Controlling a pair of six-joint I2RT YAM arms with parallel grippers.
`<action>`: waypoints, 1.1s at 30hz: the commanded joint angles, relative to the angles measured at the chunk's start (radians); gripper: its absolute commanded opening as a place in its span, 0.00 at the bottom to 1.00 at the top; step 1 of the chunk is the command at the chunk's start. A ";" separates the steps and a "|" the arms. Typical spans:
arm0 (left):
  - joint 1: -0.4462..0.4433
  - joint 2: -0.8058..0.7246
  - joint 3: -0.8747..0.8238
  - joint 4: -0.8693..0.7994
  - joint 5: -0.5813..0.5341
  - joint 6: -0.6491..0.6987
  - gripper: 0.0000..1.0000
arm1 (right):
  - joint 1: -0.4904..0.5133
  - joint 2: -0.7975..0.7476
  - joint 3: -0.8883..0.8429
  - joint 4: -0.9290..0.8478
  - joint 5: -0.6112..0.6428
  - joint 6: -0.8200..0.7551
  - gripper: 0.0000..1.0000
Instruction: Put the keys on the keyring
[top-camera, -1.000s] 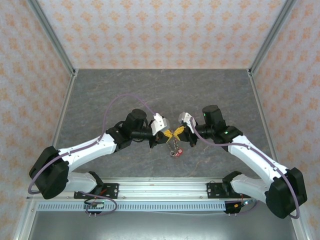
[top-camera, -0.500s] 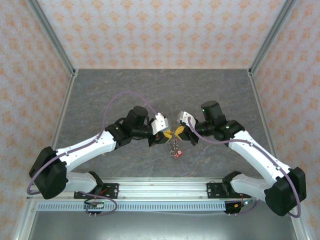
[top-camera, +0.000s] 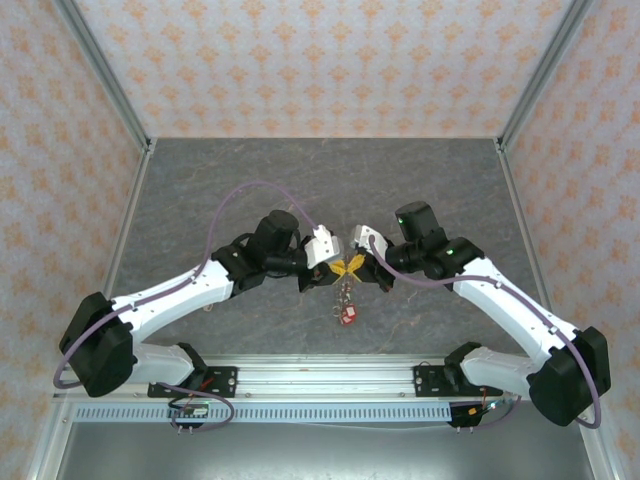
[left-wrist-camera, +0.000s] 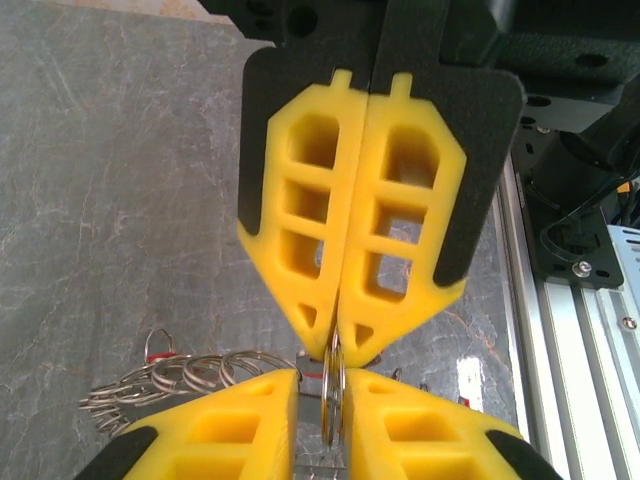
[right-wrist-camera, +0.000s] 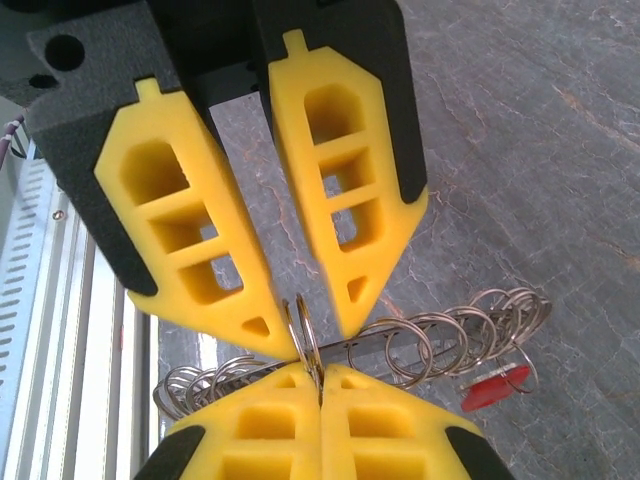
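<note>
Two white robot arms are seen from above, reaching in from 8 and 4 o'clock over a grey marbled tabletop (top-camera: 250, 170). Their yellow-padded tips meet just toward 6 o'clock of its centre.

A thin silver split-wire keyring (right-wrist-camera: 303, 325) is held upright and edge-on between the two tips. The right tool (right-wrist-camera: 320, 372) is fully closed, and the rim of the keyring is pinched in the seam of its pads. The left tool (left-wrist-camera: 325, 380) faces it with its fingers narrowly parted, and the opposite rim of the keyring stands in the gap. Whether those pads press on the wire cannot be told.

A bunch of linked silver wire rings (right-wrist-camera: 440, 335) is attached to the keyring and trails toward 6 o'clock in the overhead view. A small flat red tag (right-wrist-camera: 495, 392) is seen at the far end of the bunch. Whether the bunch rests on the tabletop cannot be told.
</note>
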 joint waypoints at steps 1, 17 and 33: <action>-0.017 0.019 0.040 -0.071 -0.036 0.055 0.14 | 0.010 -0.003 0.049 0.026 -0.016 -0.012 0.00; -0.019 0.019 0.040 -0.130 -0.075 0.092 0.00 | 0.014 -0.029 0.036 0.040 0.017 -0.004 0.00; -0.008 -0.022 -0.038 0.096 0.005 -0.040 0.00 | -0.021 -0.073 -0.158 0.192 0.069 0.129 0.14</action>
